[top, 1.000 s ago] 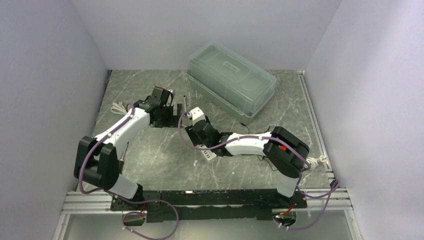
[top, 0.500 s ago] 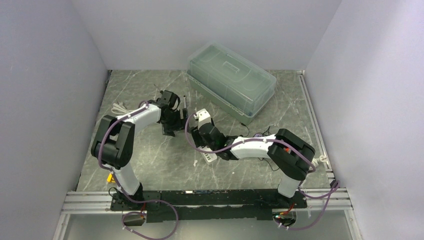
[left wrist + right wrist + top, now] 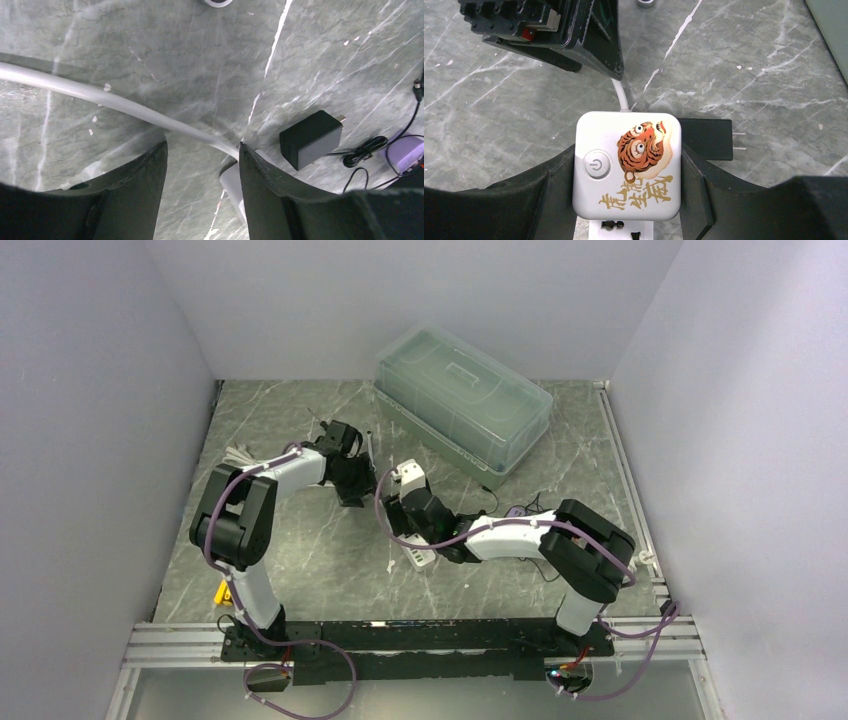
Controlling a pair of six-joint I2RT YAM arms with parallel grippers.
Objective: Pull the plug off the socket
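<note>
The white socket block [image 3: 626, 165] with a tiger print and a power button sits between my right gripper's [image 3: 626, 172] fingers, which press on both its sides. Its white cable [image 3: 110, 100] runs across the table. The black plug [image 3: 310, 139] lies on the table beside the socket with its bare prongs showing; in the right wrist view it [image 3: 706, 139] sits just behind my right finger. My left gripper [image 3: 202, 150] is open and empty, its fingertips just above the cable near the socket's corner [image 3: 232, 182]. In the top view the left gripper [image 3: 352, 475] is close to the right gripper [image 3: 415, 510].
A clear lidded plastic box [image 3: 462, 400] stands at the back. A thin black cable coil [image 3: 365, 150] and a purple object [image 3: 407, 150] lie beyond the plug. A white cable bundle [image 3: 238, 453] lies at the left, and a small yellow item [image 3: 222, 590] by the left arm's base.
My left arm has lowered and its gripper has moved right and nearer, close to the socket. My right gripper has stayed almost in place with the socket.
</note>
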